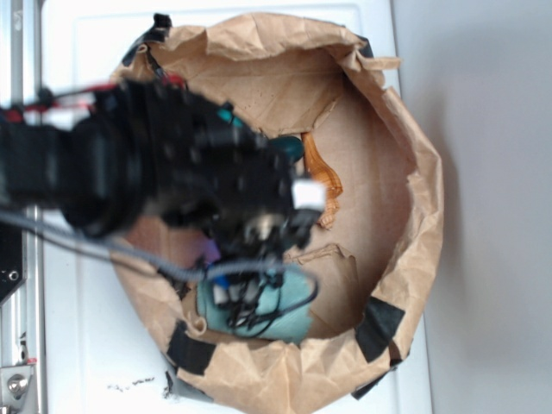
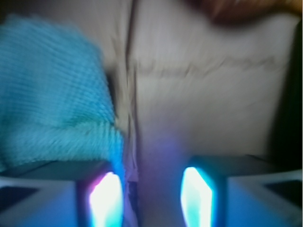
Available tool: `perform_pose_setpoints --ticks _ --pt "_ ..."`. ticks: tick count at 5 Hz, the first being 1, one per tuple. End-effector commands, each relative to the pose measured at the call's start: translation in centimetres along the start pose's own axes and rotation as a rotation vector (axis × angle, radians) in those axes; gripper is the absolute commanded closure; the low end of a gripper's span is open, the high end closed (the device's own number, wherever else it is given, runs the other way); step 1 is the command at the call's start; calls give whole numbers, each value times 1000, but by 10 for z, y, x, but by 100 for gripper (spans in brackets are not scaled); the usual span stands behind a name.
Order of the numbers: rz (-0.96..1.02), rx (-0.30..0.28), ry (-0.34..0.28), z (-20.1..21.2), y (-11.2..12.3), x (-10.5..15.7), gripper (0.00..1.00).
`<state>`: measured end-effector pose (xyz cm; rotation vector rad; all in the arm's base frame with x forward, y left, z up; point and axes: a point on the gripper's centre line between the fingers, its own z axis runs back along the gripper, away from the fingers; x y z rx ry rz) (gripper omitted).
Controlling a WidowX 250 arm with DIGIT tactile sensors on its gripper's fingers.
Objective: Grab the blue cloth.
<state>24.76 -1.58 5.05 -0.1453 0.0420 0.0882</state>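
Teal-blue cloth (image 2: 52, 90) lies left of the open hand (image 2: 151, 196).

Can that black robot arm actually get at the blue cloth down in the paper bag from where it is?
Probably yes. The gripper is open and low over the bag's floor, and the blue cloth lies just beside one finger with nothing between them. It is off to the side, not between the fingers, so a small sideways shift seems needed.

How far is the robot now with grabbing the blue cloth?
Done: the arm is down inside the crumpled brown paper bowl, next to the pale teal-blue woven cloth. In hand: lining up; in the wrist view the pincer is open, with bare paper between the fingers and the cloth off to the left side. Left: shift over the cloth, close and lift.
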Motion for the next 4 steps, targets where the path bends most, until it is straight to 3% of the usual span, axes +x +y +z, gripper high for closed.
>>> perform_pose_setpoints --ticks 1,2,4 --pt "100 -9 -227 100 21 28 100" --pt "176 -11 -268 130 37 34 100" --pt "106 87 -391 130 33 2 100"
